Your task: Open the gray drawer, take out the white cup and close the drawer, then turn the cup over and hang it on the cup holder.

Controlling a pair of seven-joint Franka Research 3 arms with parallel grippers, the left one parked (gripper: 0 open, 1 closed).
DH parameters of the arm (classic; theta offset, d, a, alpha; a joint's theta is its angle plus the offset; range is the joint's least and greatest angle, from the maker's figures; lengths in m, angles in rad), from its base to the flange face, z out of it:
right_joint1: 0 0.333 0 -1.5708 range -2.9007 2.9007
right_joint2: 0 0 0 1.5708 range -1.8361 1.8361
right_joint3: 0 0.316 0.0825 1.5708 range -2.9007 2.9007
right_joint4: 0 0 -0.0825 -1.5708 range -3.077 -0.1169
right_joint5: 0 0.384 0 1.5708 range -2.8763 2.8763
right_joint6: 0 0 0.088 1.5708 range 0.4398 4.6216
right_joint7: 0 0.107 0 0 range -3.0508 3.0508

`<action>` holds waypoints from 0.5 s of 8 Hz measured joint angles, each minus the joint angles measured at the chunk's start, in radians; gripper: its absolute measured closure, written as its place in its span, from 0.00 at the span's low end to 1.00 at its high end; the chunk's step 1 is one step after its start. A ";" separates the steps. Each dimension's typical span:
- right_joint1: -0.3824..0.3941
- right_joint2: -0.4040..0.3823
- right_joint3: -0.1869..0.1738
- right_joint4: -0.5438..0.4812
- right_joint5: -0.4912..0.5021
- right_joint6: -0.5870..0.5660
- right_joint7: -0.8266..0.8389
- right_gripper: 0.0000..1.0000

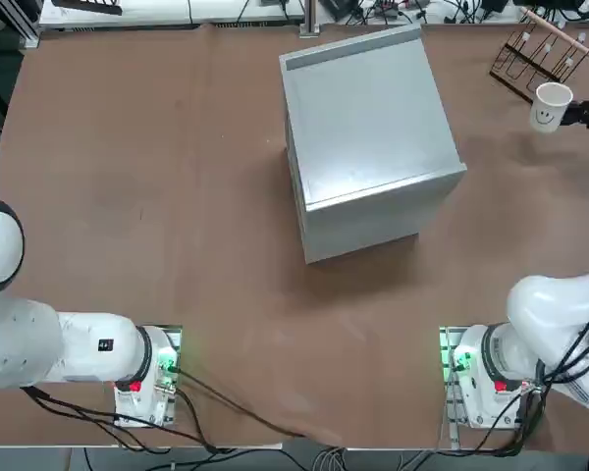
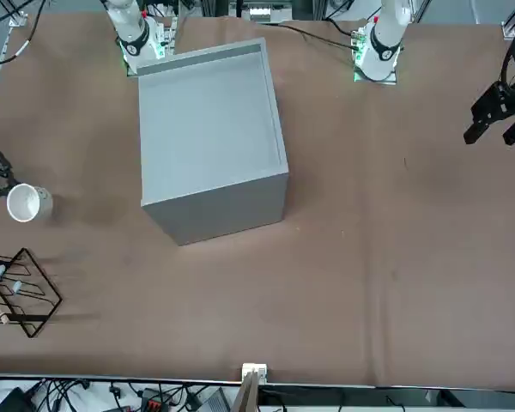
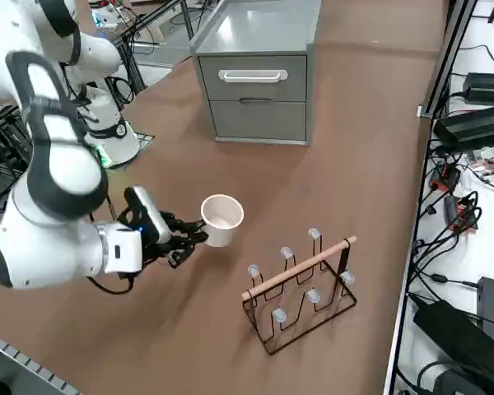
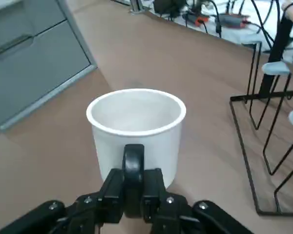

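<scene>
white ceramic is what matters here: the white cup (image 3: 221, 219) is held in the air over the brown bench (image 3: 354, 148), clamped by its handle in the right hand (image 3: 189, 239), whose two fingers are clenched on that handle in the wrist view. reading the right side view from left to right, the white arm comes first, then the dark hand, then the cup just beyond the fingertips, then the cup holder (image 3: 303, 288) near it on the bench, its wooden bar and pegs standing free with nothing hung on them. further back, the gray drawer (image 3: 253, 79) sits flush in the cabinet front, so by the look of it the opening, taking out and closing are done. the cup's mouth points roughly upward and toward that camera, its axis leaning a little, so it is not yet turned over; in the overhead view its smiley mark (image 1: 546, 115) faces up and it lies just beside the rack's near edge. the coming move, as i judge it, hinges on this: the rack lies off to the right of the cup and the hand in the wrist view, so the wrist must roll the mouth downward before the cup can drop over a peg
</scene>
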 joint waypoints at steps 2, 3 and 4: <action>0.041 -0.042 0.002 0.002 -0.015 0.000 0.216 0.81; 0.060 -0.056 0.002 0.002 -0.015 0.000 0.326 0.81; 0.072 -0.068 0.003 0.002 -0.016 -0.008 0.419 0.81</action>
